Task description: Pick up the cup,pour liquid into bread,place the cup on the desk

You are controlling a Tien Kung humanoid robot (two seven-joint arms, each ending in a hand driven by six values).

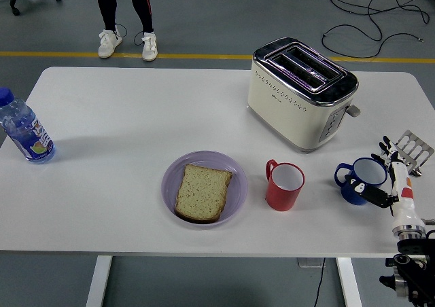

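While the blue cup is standing on the white bench near its right edge, the right hand is pressing against the cup's right side, its dark fingers held open beside the wall and lower front. The red cup is sitting just left, beside the purple plate carrying bread, in front of the toaster.

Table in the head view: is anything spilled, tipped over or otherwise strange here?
Nothing stands out. The red cup, blue cup and water bottle stand upright, the bread lies flat in the purple plate, and the table shows no spill. The right hand is at the blue cup.
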